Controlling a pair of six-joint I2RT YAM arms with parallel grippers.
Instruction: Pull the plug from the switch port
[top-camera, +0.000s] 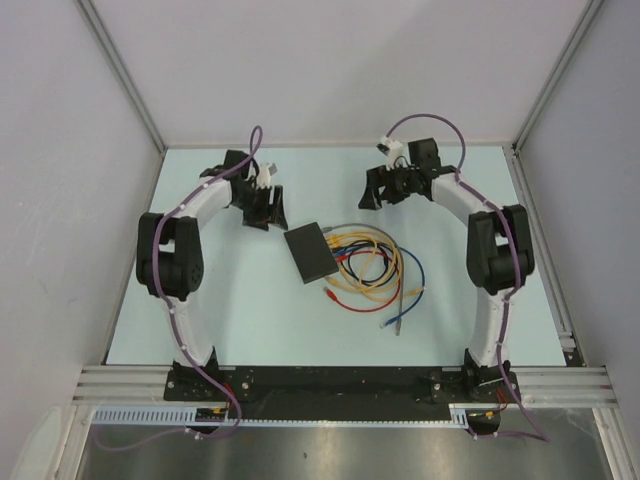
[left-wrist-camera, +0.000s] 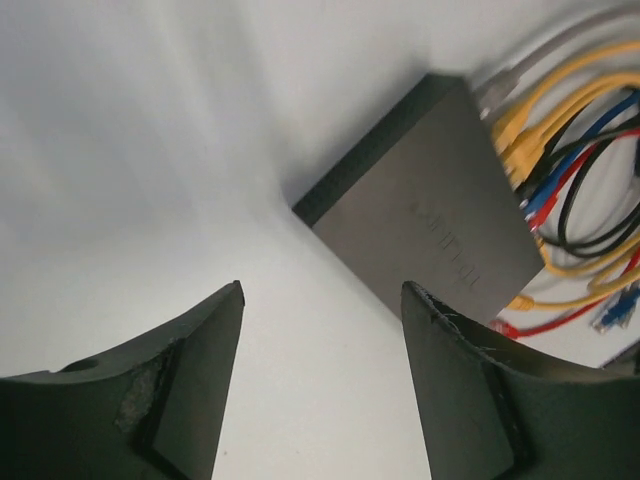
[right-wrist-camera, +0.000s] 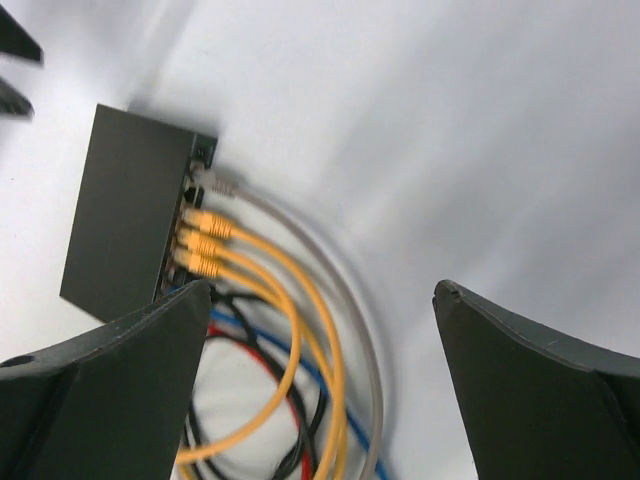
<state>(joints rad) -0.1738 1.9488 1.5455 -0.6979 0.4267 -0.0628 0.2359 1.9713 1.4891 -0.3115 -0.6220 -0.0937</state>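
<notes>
Pale blue-green table (top-camera: 200, 320), filling the middle of the top view.

Left arm (top-camera: 185, 250): white and black, arching up the left side of the top view.

Left gripper (top-camera: 262, 215): upper centre-left, just up and left of the switch and not touching it. In its own wrist view (left-wrist-camera: 322, 300) the two dark fingers (left-wrist-camera: 190, 380) stand apart with only bare tabletop between them. Nothing is held.

Switch (top-camera: 310, 252): flat matte-black box at the centre of the top view, lying flat and turned at an angle. It sits upper right in the left wrist view (left-wrist-camera: 430, 190) and at the left in the right wrist view (right-wrist-camera: 125, 225). Its socket edge faces right.

Yellow plugs (right-wrist-camera: 200, 240): three in a row, seated in the socket edge.

Grey plug (right-wrist-camera: 215, 180): at the socket just above them. I cannot tell if it is fully seated.

Cables (top-camera: 375, 265): yellow, blue, red, black and grey loops, just right of the switch.

Right gripper (top-camera: 372, 195): upper centre-right, above the cables. In its wrist view (right-wrist-camera: 322, 290) the fingers are spread wide and hold nothing.

Right arm (top-camera: 495, 260): arching up the right side.
</notes>
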